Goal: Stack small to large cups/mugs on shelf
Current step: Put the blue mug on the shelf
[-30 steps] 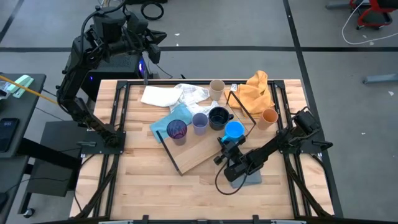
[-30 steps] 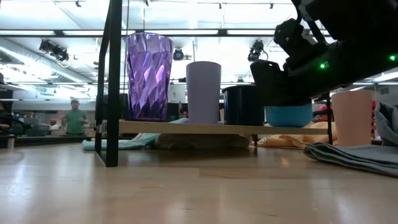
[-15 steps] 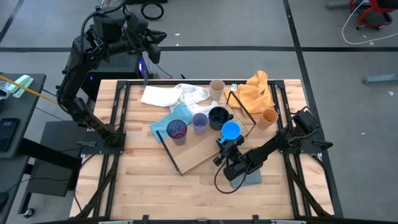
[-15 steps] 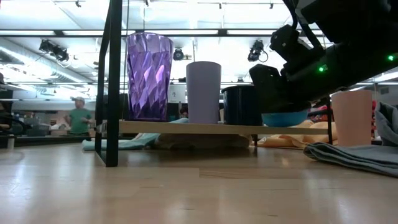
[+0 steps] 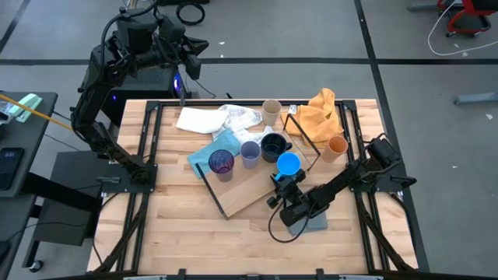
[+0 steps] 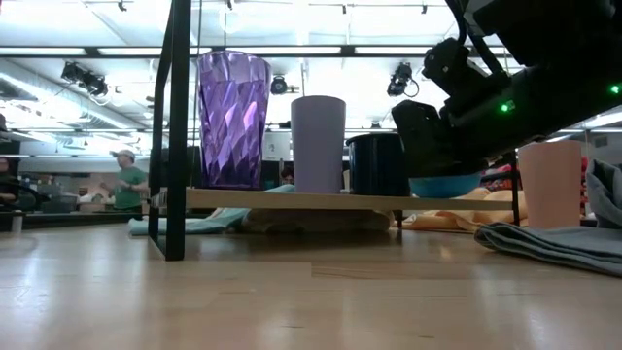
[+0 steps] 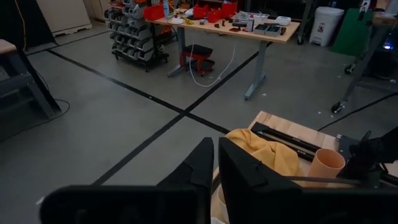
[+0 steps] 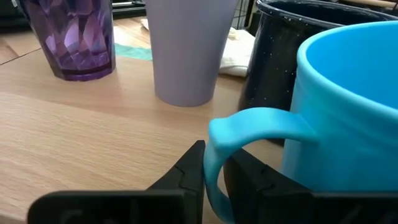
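The light-wood shelf [image 5: 241, 194] lies aslant on the table. On it, from the table's left, stand the purple tumbler [image 5: 222, 162], lavender cup [image 5: 250, 153], black mug [image 5: 273, 146] and bright blue mug [image 5: 289, 163], each on its base. The beige cup [image 5: 271, 111] and orange cup [image 5: 336, 145] stand on the table off the shelf. My right gripper [image 5: 285, 180] lies low at the blue mug's near side, open, its fingers on either side of the mug's handle [image 8: 214, 140]. My left gripper [image 5: 194, 48] is shut and raised beyond the table's far left corner. My right gripper comes level from the table's near side with the blue mug's handle loop [image 8: 211, 168] standing between its two fingers. A thin dark gap shows beside one finger [image 8: 249, 177]. I cannot tell whether the other finger [image 8: 189, 168] touches the handle. The mug rests on the shelf.
An orange cloth [image 5: 320, 113] lies at the far right and white cloth [image 5: 214, 118] at the far middle. A teal cloth [image 5: 201, 155] lies under the shelf's left end and a grey cloth [image 5: 313, 222] under my right arm. Black frame rods [image 5: 212, 187] border the shelf. A person [image 6: 124, 180] walks far behind.
The blue mug has shifted a little toward the table's left on the shelf, closer to the black mug, with my right gripper staying at its handle.
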Robot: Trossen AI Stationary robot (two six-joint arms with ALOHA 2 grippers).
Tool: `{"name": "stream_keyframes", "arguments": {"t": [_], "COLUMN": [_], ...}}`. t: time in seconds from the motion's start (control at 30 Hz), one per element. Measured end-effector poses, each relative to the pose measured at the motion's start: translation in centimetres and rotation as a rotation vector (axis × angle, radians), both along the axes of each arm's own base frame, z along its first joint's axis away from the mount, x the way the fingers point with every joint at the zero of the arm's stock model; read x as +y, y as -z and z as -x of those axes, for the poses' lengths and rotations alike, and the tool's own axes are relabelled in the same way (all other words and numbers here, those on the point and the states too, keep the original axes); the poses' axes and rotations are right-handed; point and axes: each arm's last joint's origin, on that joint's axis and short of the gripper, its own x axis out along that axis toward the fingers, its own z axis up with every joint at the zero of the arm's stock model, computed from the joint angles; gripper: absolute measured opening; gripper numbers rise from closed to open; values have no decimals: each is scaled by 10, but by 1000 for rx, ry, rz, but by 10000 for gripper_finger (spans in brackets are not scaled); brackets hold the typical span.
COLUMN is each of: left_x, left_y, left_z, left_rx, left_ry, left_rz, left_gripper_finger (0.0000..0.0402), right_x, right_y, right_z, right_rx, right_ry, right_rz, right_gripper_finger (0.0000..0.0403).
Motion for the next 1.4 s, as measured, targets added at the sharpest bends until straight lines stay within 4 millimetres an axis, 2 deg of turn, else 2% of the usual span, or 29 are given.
{"name": "stream_keyframes", "arguments": {"t": [0.37, 0.73, 1.13, 1.4], "left_x": [0, 0, 0, 0], "left_y": [1, 1, 1, 3], "left_z": [0, 0, 0, 1], "left_rx": [11, 11, 13, 41], "left_ry": [0, 0, 0, 7], "left_rz": [8, 8, 8, -1], "left_gripper_finger": [36, 37, 35, 43], "right_x": [0, 0, -2, 1], "right_y": [-12, -12, -12, -17], "right_z": [0, 0, -2, -6], "right_rx": [7, 6, -10, -11], "right_ry": [-22, -26, -20, -29], "right_rz": [17, 8, -18, -11], "right_gripper_finger": [58, 60, 129, 131]}}
